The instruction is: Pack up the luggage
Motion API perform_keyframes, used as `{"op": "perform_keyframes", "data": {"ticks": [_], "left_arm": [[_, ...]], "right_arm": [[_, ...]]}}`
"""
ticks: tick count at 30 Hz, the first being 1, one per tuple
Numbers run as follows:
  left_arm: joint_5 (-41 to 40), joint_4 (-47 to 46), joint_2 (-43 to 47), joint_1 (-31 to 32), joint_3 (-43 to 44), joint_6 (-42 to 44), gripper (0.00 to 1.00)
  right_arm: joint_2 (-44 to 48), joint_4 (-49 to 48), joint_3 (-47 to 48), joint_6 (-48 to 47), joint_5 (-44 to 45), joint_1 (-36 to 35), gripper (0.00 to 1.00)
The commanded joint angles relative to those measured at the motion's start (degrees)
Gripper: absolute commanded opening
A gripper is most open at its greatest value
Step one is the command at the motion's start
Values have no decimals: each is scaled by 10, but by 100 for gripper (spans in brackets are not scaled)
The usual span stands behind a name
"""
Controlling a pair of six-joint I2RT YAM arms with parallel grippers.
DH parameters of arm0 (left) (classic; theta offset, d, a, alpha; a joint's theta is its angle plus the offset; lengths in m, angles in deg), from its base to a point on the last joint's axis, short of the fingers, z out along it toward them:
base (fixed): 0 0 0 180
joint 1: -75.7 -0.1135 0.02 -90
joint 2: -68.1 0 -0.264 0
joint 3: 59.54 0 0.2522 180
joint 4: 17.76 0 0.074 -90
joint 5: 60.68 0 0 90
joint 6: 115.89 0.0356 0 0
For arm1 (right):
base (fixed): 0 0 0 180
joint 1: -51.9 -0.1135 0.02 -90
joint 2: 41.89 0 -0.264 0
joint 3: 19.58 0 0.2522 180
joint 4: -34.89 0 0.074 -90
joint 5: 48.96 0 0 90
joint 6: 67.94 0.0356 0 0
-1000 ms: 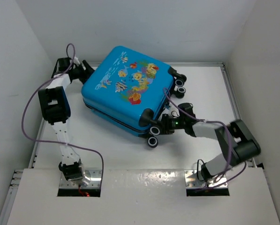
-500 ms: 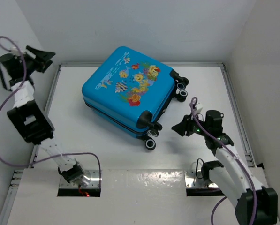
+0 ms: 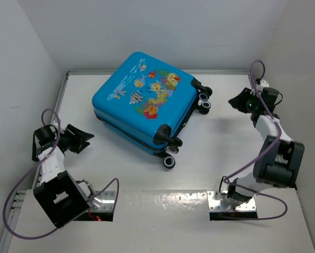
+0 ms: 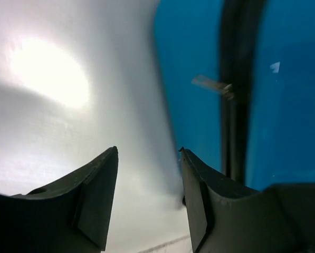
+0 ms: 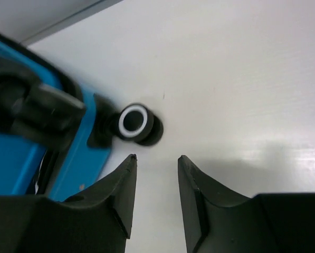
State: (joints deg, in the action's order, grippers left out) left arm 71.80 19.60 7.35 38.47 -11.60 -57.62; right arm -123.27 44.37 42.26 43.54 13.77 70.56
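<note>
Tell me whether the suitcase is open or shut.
Shut: the suitcase lies flat, both blue shells meeting along the black zipper band, no lining showing.

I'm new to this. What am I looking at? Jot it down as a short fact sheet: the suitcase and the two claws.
luggage: blue, fish prints, lying flat, shut
left gripper: open, empty, apart from the luggage
right gripper: open, empty, not touching the luggage
wheels: at the end nearer the right gripper
</note>
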Motion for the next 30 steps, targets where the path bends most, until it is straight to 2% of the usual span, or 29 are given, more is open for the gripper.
{"op": "perform_keyframes", "data": {"ticks": [1,6,9,14,18,21,23,26,30], "left_arm": [[-27,19,-8,25,-10,13,54],[-20,-31,-74,79,-28,-18,53],[8,-62,-137,112,-11,-36,53],[35,-88,-212,150,43,-29,50],[35,-148,-263,174,70,-56,50],[49,-180,-324,184,112,-77,46],[49,-195,-362,190,141,-83,46],[43,-229,-396,209,195,-91,45],[34,-256,-433,214,242,-105,45]], "right_arm": [[-88,-72,58,68,3,-5,36],[-295,-108,202,152,-13,-59,35],[-363,-115,258,157,-22,-102,36],[-452,-101,330,146,12,-156,38],[-484,-70,346,138,20,-177,38],[-469,-57,300,147,32,-198,36],[-418,-62,243,152,30,-203,35],[-344,-72,96,169,10,-225,35],[-267,-79,7,197,-17,-235,35]]}}
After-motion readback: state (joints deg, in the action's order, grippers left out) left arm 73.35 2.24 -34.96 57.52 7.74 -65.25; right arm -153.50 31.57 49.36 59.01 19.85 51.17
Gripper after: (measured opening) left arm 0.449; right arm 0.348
